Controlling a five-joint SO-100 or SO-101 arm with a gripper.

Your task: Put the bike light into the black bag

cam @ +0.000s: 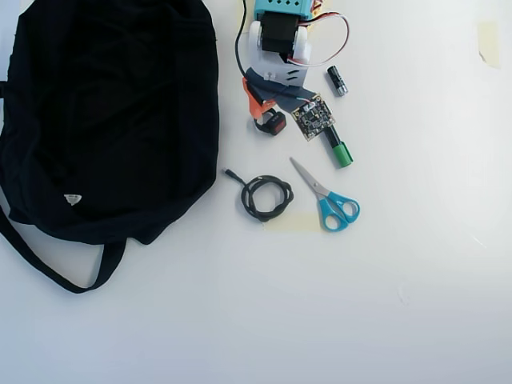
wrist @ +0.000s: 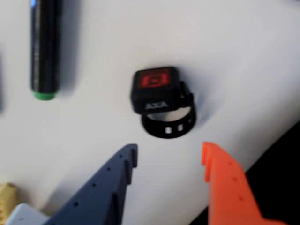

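The bike light (wrist: 156, 90) lies on the white table, a small black block with a red lens facing up and a loop strap below it. My gripper (wrist: 169, 149) is open, with its blue and orange fingers apart just short of the light and nothing between them. In the overhead view the bike light (cam: 272, 123) sits right under the gripper (cam: 270, 110), close to the right edge of the black bag (cam: 104, 112). The bag lies flat at the left, and a dark corner of it (wrist: 281, 164) shows in the wrist view.
A black marker with a green cap (cam: 338, 149) and a small battery (cam: 337, 81) lie right of the arm. A coiled black cable (cam: 266, 197) and blue-handled scissors (cam: 328, 200) lie below the light. The bag's strap (cam: 48, 268) trails at the lower left.
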